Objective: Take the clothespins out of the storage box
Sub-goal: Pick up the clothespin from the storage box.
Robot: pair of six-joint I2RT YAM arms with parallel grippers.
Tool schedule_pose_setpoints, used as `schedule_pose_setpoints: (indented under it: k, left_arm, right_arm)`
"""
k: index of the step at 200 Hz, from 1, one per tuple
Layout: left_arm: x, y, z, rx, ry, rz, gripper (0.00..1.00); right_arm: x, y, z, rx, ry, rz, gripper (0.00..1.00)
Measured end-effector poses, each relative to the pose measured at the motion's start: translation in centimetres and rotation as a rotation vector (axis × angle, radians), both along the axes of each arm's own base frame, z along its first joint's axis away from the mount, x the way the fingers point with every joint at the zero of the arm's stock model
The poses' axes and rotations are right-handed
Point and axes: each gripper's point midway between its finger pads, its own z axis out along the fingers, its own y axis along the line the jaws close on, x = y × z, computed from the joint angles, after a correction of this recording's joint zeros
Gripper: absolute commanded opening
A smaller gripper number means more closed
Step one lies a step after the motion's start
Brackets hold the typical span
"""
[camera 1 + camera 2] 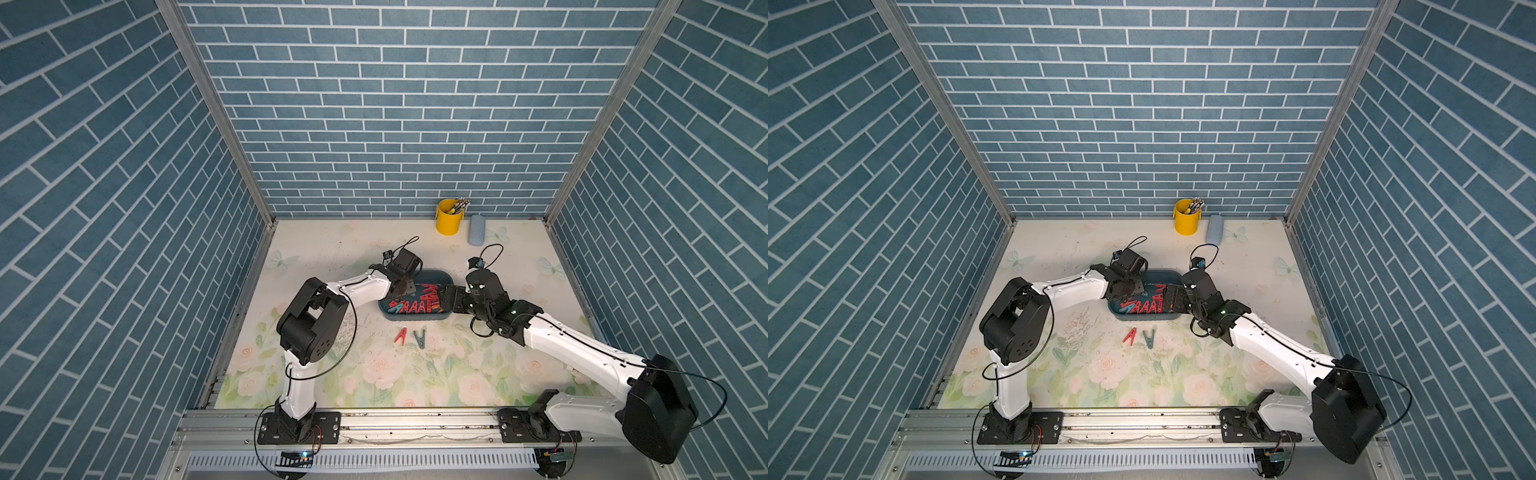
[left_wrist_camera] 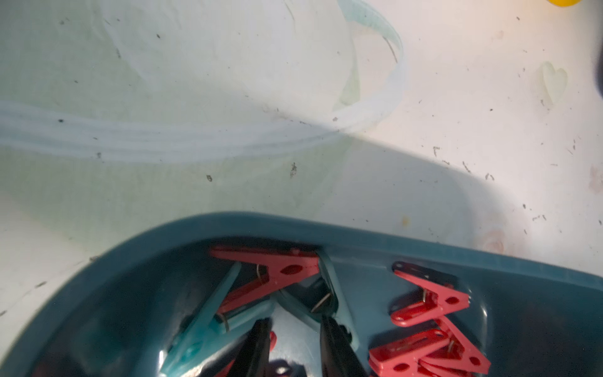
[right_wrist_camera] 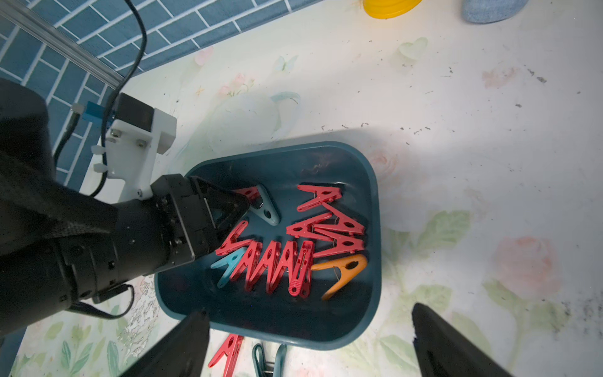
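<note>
Take the storage box as clock centre, 12 toward the back wall.

- **9 o'clock:** the left hand is down inside the box, its fingers a narrow gap apart among the clothespins. The left forearm bars the bench from 8 to 9.
- **3 o'clock:** the right hand hangs over the box end with its fingers spread wide. The right arm fills 4 to 5.
- **Inside the box:** the clothespins crowd the middle and the 6 o'clock side. A few lie along the 12 o'clock wall too.
- **6 o'clock:** just beside the wall, a red clothespin and a teal clothespin lie on the bench.
- **1 o'clock:** side by side stand a yellow bucket and a pale case.
- **10 to 12:** the bench is open to you.
</note>
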Motion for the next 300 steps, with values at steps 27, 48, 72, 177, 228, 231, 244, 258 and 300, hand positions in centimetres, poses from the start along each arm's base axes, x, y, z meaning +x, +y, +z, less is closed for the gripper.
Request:
schedule_pose_setpoints:
  k: [27, 48, 72, 177, 228, 231, 244, 258, 300]
  left_arm:
    - [0.3, 0.0, -0.6, 0.001, 0.008, 0.004, 0.32]
    - [0.7, -0.4, -1.2, -0.001, 0.010, 0.003, 0.32]
    - [0.6, -0.4, -2.2, 0.009, 0.029, 0.000, 0.29]
    - [0.5, -0.6, -2.3, 0.010, 0.040, -0.007, 0.05]
    - [-0.3, -0.5, 0.3, -0.016, 0.021, -0.020, 0.05]
    - [-0.4, -0.5, 0.6, -0.019, 0.017, -0.021, 0.06]
    - [-0.7, -0.3, 2.4, -0.036, -0.007, -0.022, 0.06]
    - [-1.0, -0.1, 4.3, -0.056, -0.036, -0.023, 0.06]
    - [-3.1, 2.0, 6.8, -0.058, -0.073, -0.014, 0.06]
  right_arm:
    - [-0.1, -0.1, -0.2, -0.003, 0.004, 0.000, 0.99]
    - [-0.1, -0.1, -0.2, -0.003, 0.004, 0.000, 0.99]
    - [-0.1, -0.1, -0.2, -0.002, 0.004, 0.000, 0.99]
    - [0.0, 0.2, 0.0, 0.012, -0.004, 0.006, 1.00]
    - [0.1, 1.2, 0.1, 0.044, -0.004, 0.037, 0.99]
    - [0.1, 1.3, 0.0, 0.045, -0.001, 0.040, 0.99]
    - [0.2, 1.8, -0.3, 0.054, 0.006, 0.053, 0.99]
    - [0.3, 2.2, -0.8, 0.061, 0.016, 0.068, 0.99]
    - [0.7, 3.6, -1.6, 0.081, 0.037, 0.102, 0.99]
